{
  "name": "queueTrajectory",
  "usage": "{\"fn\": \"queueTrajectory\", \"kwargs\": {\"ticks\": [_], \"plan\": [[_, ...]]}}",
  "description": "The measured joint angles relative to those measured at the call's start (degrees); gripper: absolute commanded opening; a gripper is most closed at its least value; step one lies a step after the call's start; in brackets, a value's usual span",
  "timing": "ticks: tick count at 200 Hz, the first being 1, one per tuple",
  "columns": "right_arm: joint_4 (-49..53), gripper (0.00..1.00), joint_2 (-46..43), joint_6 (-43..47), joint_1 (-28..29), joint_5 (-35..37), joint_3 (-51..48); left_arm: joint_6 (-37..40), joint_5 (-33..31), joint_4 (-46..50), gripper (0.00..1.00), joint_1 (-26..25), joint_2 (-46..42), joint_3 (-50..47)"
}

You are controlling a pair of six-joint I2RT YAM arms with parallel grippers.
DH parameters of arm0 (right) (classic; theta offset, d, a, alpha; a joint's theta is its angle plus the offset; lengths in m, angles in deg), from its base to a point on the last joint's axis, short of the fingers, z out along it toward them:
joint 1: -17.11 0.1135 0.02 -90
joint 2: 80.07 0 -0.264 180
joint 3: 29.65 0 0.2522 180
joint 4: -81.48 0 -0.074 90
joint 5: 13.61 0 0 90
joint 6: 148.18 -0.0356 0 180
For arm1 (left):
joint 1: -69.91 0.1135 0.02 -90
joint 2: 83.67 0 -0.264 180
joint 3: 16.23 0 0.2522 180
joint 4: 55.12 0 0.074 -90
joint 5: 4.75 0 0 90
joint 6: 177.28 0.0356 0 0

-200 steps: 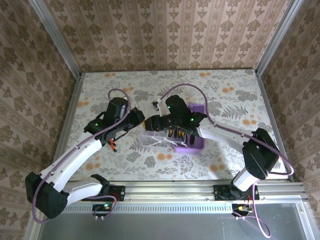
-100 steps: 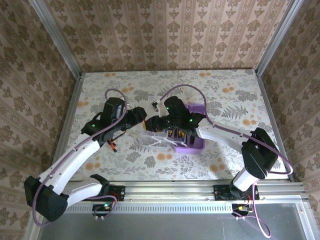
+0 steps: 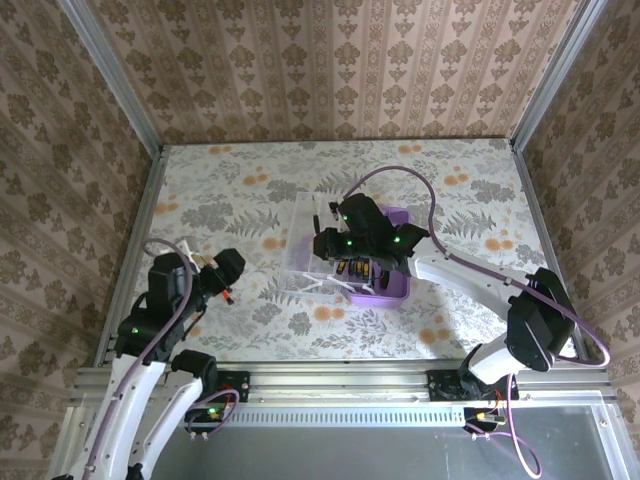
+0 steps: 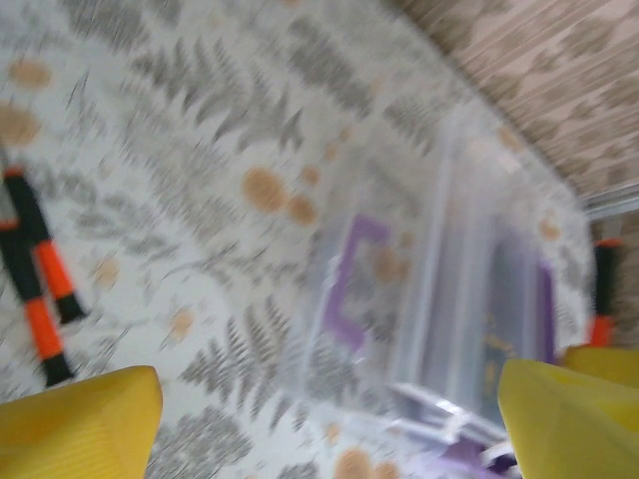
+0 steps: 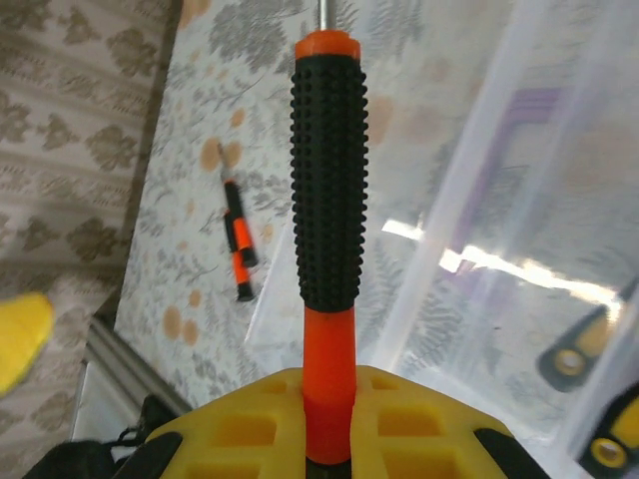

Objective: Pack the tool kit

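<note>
The right gripper is clamping the orange butt end of a screwdriver. Its knurled black handle is pointing away over the open tool kit box, which is sitting mid-table with its clear lid lying open to its left. The screwdriver is looking light and rigid, and the knurling is giving good purchase. A hold so near one end is likely letting it pivot, so the handle's middle is seeming the surer place. The box is looking like thin, light plastic, probably sliding if nudged, and the purple handle on the lid is offering the obvious hold. The left gripper is hanging empty, jaws wide apart, near the table's left edge. Counting: one box, one screwdriver being held, and what are appearing to be two loose screwdrivers lying side by side on the table, blurred. Several more are sitting inside the box, too hidden to number.
</note>
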Motion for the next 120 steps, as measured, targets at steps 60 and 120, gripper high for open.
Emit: {"fn": "queueTrajectory", "kwargs": {"ticks": [60,120], "plan": [[3.9,0.08,0.2,-5.1,-0.5,3.3,0.0,0.3,3.5,-0.3,0.87,2.4,-1.4,-3.3],[2.3,0.12,3.9,-9.0,-0.5,3.3,0.0,1.2,7.6,-1.0,0.88,4.6,-1.5,-3.3]]}}
